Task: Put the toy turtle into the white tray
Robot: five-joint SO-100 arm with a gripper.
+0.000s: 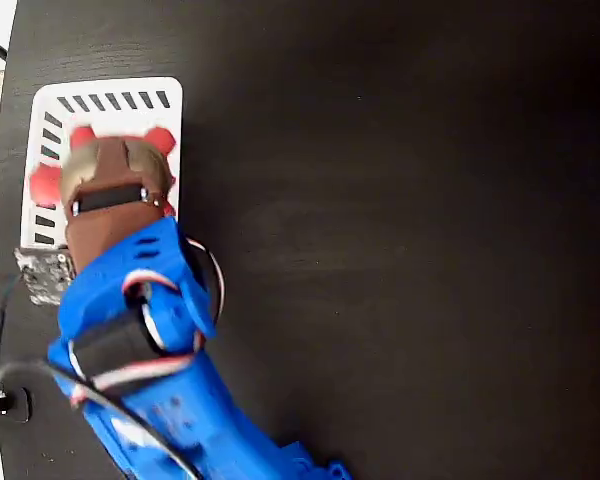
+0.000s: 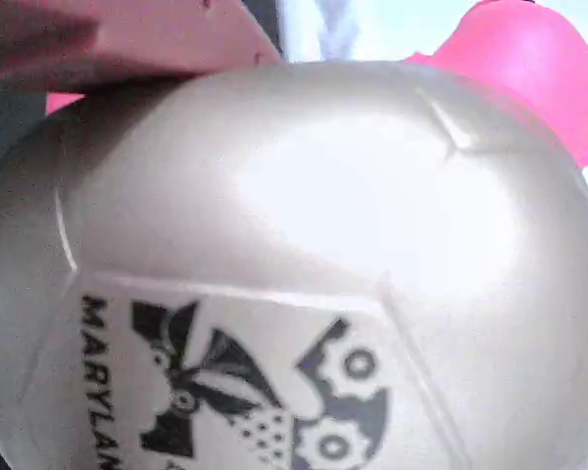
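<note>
The fixed view looks straight down from overhead; the wrist view presses close against the toy turtle (image 2: 304, 264), which both share

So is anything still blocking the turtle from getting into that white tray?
Nothing visible does. In the fixed view the toy turtle already sits over the white tray, with the arm's tool end right above it. The wrist view is filled by its shell, with a finger of the tool showing at the top left.

Fixed view: end effector (image 1: 115, 185) and arm cover most of the toy turtle (image 1: 158, 140) and the white tray (image 1: 110, 95) below it; jaw state unreadable. Wrist view: shell fills frame, print cut off at bottom edge, tray barely visible, background blurred.
</note>
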